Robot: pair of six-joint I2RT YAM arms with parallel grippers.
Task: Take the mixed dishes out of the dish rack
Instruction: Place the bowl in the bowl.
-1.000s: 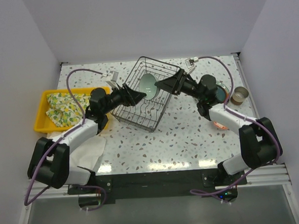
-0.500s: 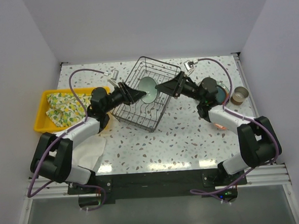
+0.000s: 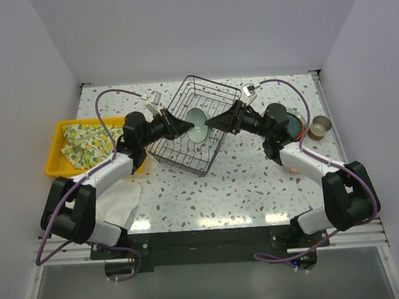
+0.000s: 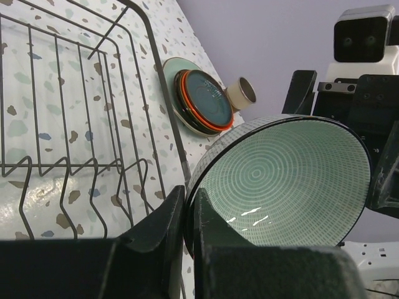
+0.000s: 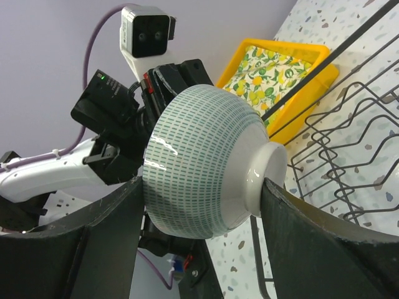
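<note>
A small celadon bowl hangs over the black wire dish rack, held from both sides. My left gripper is shut on its dark rim; in the left wrist view the fingers pinch the rim beside the ringed green inside. My right gripper spans the bowl, one finger at the rim and the other on the white foot. The rack's tines lie below and hold nothing else that shows.
At the left stands a yellow tray holding a patterned cloth, with a white cloth in front of it. Right of the rack are stacked plates and a beige cup; the top view shows that cup at the far right.
My left gripper has closed on the bowl's rim. The right gripper has kept its hold, and both have moved only a little over the rack.
</note>
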